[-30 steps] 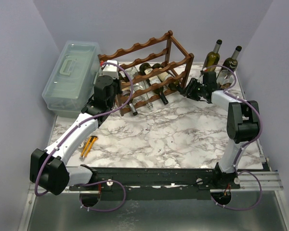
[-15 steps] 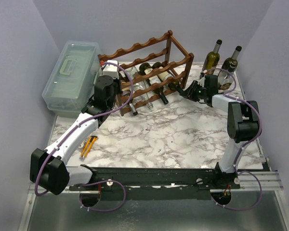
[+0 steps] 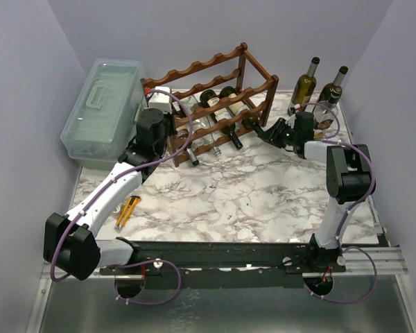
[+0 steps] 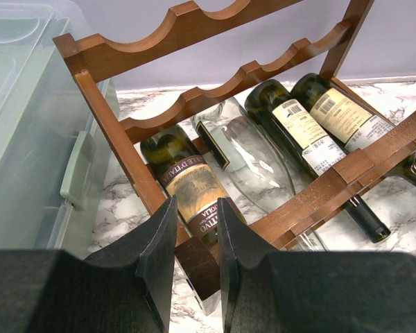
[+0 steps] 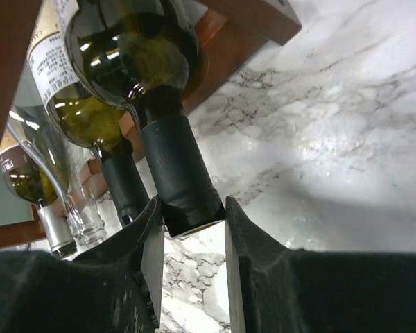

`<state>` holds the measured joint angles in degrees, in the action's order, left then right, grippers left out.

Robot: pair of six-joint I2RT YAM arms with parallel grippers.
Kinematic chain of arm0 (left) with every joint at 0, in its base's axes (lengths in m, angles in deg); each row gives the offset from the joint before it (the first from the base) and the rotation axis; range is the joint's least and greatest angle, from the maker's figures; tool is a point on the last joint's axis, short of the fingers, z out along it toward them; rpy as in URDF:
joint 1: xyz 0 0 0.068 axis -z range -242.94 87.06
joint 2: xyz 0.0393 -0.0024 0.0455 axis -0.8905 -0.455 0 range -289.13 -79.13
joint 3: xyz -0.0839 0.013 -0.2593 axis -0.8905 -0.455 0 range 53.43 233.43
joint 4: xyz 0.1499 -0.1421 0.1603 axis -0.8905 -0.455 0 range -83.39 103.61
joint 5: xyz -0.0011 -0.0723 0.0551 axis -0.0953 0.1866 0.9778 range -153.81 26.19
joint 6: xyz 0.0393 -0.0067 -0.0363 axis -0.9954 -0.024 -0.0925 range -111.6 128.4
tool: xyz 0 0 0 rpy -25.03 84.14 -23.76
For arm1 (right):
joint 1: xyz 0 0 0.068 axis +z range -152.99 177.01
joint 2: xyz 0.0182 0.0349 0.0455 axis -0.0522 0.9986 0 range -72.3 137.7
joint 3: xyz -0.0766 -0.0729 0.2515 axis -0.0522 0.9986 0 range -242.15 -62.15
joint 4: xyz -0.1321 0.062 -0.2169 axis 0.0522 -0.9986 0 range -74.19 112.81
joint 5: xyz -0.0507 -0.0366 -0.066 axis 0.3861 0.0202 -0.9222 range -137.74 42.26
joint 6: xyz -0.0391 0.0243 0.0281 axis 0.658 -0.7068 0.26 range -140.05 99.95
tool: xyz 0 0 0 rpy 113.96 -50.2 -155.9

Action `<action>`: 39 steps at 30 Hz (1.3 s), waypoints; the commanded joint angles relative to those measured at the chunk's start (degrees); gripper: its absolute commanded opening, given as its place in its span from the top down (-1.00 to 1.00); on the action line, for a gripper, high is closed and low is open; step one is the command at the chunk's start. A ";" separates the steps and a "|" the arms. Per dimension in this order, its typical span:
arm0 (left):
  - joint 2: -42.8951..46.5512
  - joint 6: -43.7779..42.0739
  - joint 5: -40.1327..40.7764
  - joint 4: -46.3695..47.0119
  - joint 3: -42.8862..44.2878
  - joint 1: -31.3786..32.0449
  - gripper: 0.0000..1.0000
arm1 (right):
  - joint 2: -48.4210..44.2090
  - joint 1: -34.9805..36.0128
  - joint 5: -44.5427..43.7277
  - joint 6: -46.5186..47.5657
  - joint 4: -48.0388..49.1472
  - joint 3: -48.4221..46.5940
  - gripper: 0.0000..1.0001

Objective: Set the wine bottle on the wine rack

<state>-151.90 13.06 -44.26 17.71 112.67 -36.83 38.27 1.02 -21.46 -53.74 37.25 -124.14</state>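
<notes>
The dark reddish-brown wine rack (image 3: 215, 69) stands at the back of the table with several bottles lying on its lower tiers. My left gripper (image 3: 170, 136) is shut on the rack's front-left corner post (image 4: 194, 257); its fingers (image 4: 159, 236) squeeze the wood on both sides. The wine bottle (image 5: 135, 48), dark green, lies at the right end of the rack (image 5: 249, 21). Its black-capped neck (image 5: 177, 173) pokes out toward my right gripper (image 5: 192, 208), which is shut on the neck's tip. From above, the right gripper (image 3: 267, 130) sits level at the rack's right side.
Two more wine bottles (image 3: 306, 84) (image 3: 331, 94) stand upright at the back right, close behind my right arm. A pale green translucent box (image 3: 104, 111) sits left of the rack. An orange-handled tool (image 3: 128, 210) lies on the marble near the left arm.
My right gripper has swung a little toward the rack and closed on the bottle's neck. The left arm and the rack have not moved.
</notes>
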 commanded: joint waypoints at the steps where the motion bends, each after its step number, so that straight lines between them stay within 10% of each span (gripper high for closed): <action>1: -1.70 -0.05 -1.97 -3.92 -0.19 0.39 0.53 | 0.05 0.63 -0.82 -2.52 1.88 6.34 0.99; 39: -2.53 -0.51 -1.45 -4.00 -0.18 0.87 0.58 | 6.95 2.17 -1.66 -3.97 9.08 -0.47 0.97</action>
<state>-152.21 12.82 -43.89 17.75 112.89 -36.65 44.71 2.31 -21.30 -58.85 47.41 -123.84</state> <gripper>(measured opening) 0.276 0.333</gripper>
